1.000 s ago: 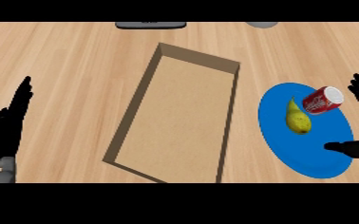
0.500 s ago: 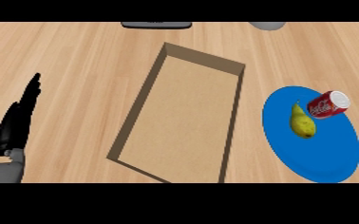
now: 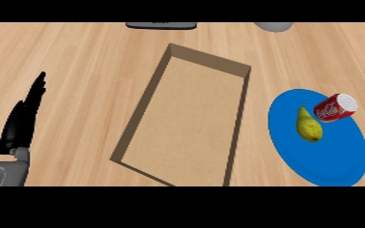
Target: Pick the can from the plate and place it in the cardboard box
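A red soda can [image 3: 335, 108] stands upright on the blue plate [image 3: 324, 162] at the right, next to a yellow pear [image 3: 308, 125]. The open cardboard box [image 3: 187, 116] sits in the middle of the wooden counter, with nothing inside. My left hand [image 3: 22, 118] rests at the left edge, fingers straight and pointing up, well away from box and plate. My right hand does not show in the head view.
A dark flat object [image 3: 161, 25] lies at the counter's far edge, top centre. A grey round object [image 3: 273, 26] peeks in at the top right. Bare wood lies between the box and the left hand.
The right hand, seen at the right edge a second ago, has left the view. The whole scene has shifted slightly right. The can, pear and box keep their places.
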Controlling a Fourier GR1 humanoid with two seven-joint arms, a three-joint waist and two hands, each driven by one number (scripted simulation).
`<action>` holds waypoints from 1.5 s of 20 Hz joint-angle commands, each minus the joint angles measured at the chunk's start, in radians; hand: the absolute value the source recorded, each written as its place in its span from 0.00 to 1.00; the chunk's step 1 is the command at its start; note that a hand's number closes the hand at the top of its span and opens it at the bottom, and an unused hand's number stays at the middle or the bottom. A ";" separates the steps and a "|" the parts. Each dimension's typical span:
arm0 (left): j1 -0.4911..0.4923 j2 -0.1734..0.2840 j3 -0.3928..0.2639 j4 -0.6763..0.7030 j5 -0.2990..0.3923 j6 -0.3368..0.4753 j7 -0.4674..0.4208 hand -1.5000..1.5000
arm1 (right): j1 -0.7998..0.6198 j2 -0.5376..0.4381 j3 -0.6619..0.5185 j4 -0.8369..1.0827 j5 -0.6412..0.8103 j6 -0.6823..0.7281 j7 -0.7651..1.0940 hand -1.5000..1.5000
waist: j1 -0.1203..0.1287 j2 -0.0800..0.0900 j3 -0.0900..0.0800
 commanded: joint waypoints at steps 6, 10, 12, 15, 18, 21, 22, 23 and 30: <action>-0.023 -0.030 0.011 0.052 -0.034 0.021 -0.012 0.50 | -0.208 0.103 0.101 0.203 0.221 0.060 0.057 0.00 | -0.009 0.000 0.001; 0.025 -0.011 0.050 0.024 -0.009 -0.022 -0.052 0.50 | -0.234 0.131 0.071 0.265 0.275 0.048 0.023 0.00 | -0.015 -0.004 0.001; -0.019 0.009 0.059 0.034 -0.012 -0.042 0.000 0.50 | -0.266 0.137 0.074 0.306 0.308 0.053 -0.008 0.00 | -0.015 -0.003 0.001; 0.021 -0.031 0.049 -0.010 -0.036 -0.014 0.004 0.50 | -0.228 0.195 0.064 0.231 0.323 0.039 0.073 0.00 | -0.024 -0.006 0.000; -0.039 -0.011 0.064 0.030 -0.037 -0.049 0.013 0.50 | -0.261 0.211 0.040 0.295 0.356 0.028 0.040 0.00 | -0.023 -0.005 0.000; 0.029 -0.049 0.057 0.012 -0.056 -0.016 -0.034 0.50 | -0.237 0.179 -0.004 0.230 0.328 0.074 0.025 0.00 | -0.025 -0.007 0.000; 0.017 -0.015 0.071 -0.025 -0.029 -0.065 0.007 0.50 | -0.249 0.177 0.006 0.241 0.336 0.105 -0.012 0.00 | -0.022 -0.006 0.000; 0.004 -0.036 0.077 0.013 -0.038 -0.041 -0.007 0.50 | -0.269 0.218 -0.003 0.268 0.351 0.078 0.017 0.00 | -0.021 -0.005 0.000; 0.003 -0.042 0.092 0.063 -0.059 -0.048 -0.057 0.50 | -0.170 0.192 -0.046 0.134 0.346 0.103 -0.052 0.00 | -0.031 -0.006 0.000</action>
